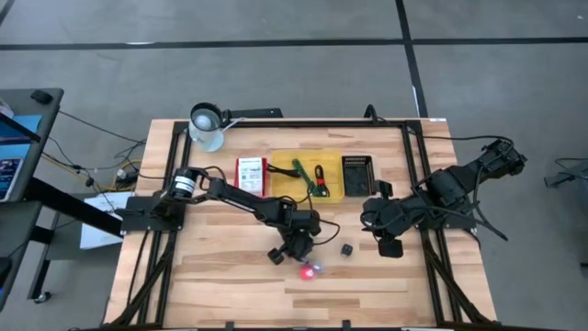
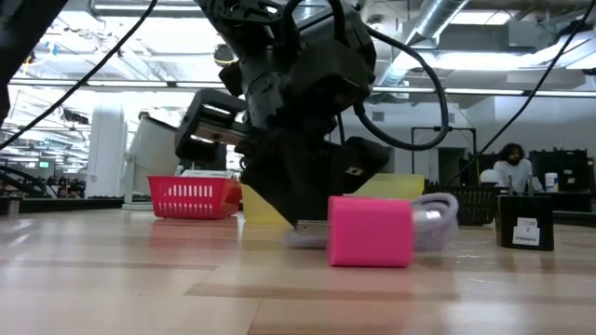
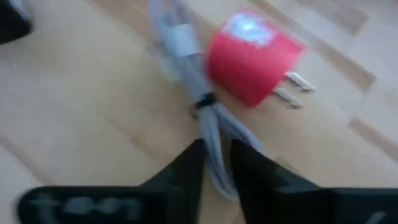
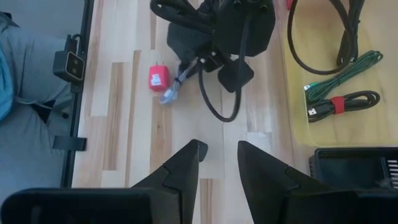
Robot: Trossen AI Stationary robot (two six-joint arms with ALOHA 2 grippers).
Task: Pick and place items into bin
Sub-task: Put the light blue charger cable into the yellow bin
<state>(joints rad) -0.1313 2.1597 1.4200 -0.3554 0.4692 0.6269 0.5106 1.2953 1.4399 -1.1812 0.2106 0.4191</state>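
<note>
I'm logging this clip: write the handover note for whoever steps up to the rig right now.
Left gripper: low over the table's front middle, fingers closing around the grey cable of the pink-red charger plug; plug not lifted yet.
Right gripper: fingers apart, holding nothing, waiting above bare wood to the right.
Things: the yellow tray at the back holds a green cable and a black cable with a red tie. A small black cube lies on the table between the arms. A red basket and a black bin flank the tray.
Under way: grip on the charger cable.
Left: lift and bin the charger, then the cube.
</note>
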